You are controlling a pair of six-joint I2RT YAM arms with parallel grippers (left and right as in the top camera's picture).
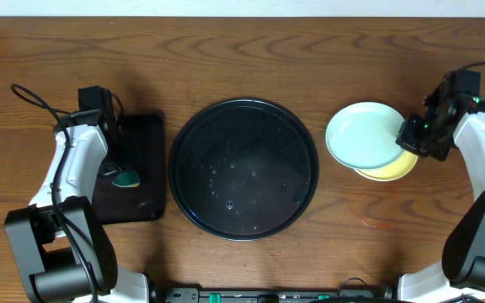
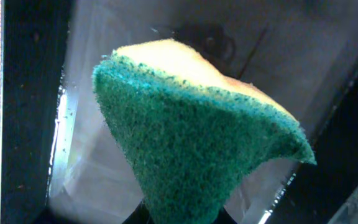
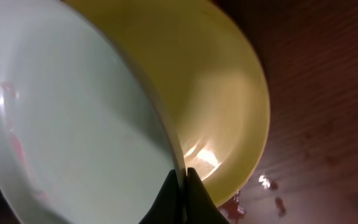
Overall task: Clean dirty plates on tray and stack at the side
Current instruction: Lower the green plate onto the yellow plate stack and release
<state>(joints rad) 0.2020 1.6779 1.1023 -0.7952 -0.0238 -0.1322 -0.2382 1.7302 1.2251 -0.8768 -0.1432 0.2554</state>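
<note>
Pinching mint plate, R fingers.

From my remote station, the overhead camera shows a dark brown wood-grain tabletop filling nearly the whole view, its grain running side to side. A pale strip borders the far edge; I cannot tell whether it is wall or floor. Small wet spots glint on the wood at right.
</note>
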